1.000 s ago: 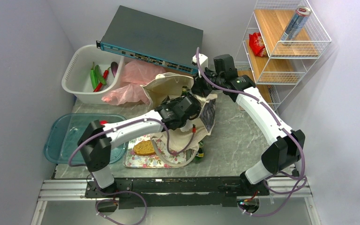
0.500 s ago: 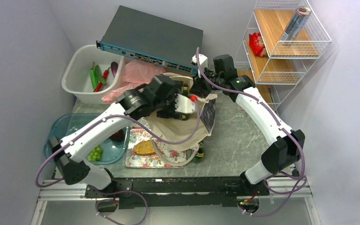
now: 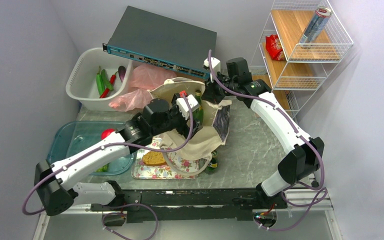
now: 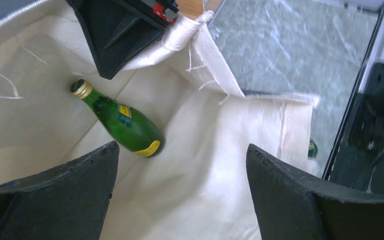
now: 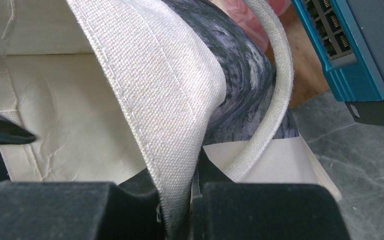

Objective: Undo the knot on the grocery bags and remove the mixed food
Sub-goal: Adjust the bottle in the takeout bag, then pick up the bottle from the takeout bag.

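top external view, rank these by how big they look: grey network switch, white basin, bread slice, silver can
1. grey network switch
2. white basin
3. silver can; it sits high on the shelf, nearer the camera.
4. bread slice

- Left hand [image 4: 180,200]: fingers [image 4: 55,195] cut off by bottom edge in wrist view; tips masked by own wrist in top view.
- Right hand [image 5: 180,210]: fingers [image 5: 265,210] cut off by bottom edge; hidden under wrist in top view.
- Tote [image 3: 180,137] interior largely screened from above by left arm [image 3: 110,147].
- Outer bottle [image 3: 213,163] half hidden behind tote; only sliver seen by left wrist.
- Bread [image 3: 153,158] partly covered by strap.
- Blue tray contents mostly covered by left arm.
- Pink bag [image 3: 147,79]: knot not made out; blurred and cropped in right wrist view.
- Switch [image 5: 360,45] cut off by frame edge.
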`<state>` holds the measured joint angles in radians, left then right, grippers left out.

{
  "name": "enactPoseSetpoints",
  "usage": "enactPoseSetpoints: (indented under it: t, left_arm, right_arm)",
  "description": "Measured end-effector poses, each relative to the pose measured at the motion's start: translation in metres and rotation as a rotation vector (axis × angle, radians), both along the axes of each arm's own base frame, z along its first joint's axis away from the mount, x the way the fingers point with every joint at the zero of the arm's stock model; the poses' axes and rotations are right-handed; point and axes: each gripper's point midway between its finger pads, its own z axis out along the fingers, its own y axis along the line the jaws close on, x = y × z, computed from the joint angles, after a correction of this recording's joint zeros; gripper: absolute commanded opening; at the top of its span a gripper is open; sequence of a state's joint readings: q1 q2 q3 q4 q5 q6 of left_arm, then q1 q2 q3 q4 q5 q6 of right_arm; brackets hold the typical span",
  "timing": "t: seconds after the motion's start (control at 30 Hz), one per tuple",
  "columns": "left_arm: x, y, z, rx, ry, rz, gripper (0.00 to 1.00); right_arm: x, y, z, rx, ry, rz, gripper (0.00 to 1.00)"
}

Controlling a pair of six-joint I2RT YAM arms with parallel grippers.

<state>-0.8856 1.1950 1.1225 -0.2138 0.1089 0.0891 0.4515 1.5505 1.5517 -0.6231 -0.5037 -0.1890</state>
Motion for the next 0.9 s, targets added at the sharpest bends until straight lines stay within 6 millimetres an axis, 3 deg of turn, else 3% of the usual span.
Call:
enactPoseSetpoints:
  t: [0.13,0.3,0.47,0.67,0.9]
  left_arm:
    - [0.024,-0.013,-0.029,-0.06,0.035,0.102,0.82]
    - [0.06,-0.032,-0.05,-0.091,0.017,0.197,0.84]
    - [0.096,-0.035,-0.075,-0.096,0.02,0.308,0.85]
    - [0.133,-0.03,-0.092,-0.103,-0.007,0.404,0.85]
    - [0.169,-0.032,-0.092,-0.134,-0.043,0.457,0.82]
  right_arm:
    - [-0.002,0.001,0.0,-0.002,0.003,0.004,0.0]
    - [-0.002,0.001,0.0,0.0,0.005,0.003,0.0]
    - [-0.003,0.002,0.001,0.0,0.01,0.002,0.0]
    - [0.0,-0.001,0.001,-0.006,0.006,-0.016,0.0]
    - [0.012,-0.012,0.005,-0.023,-0.02,-0.066,0.0]
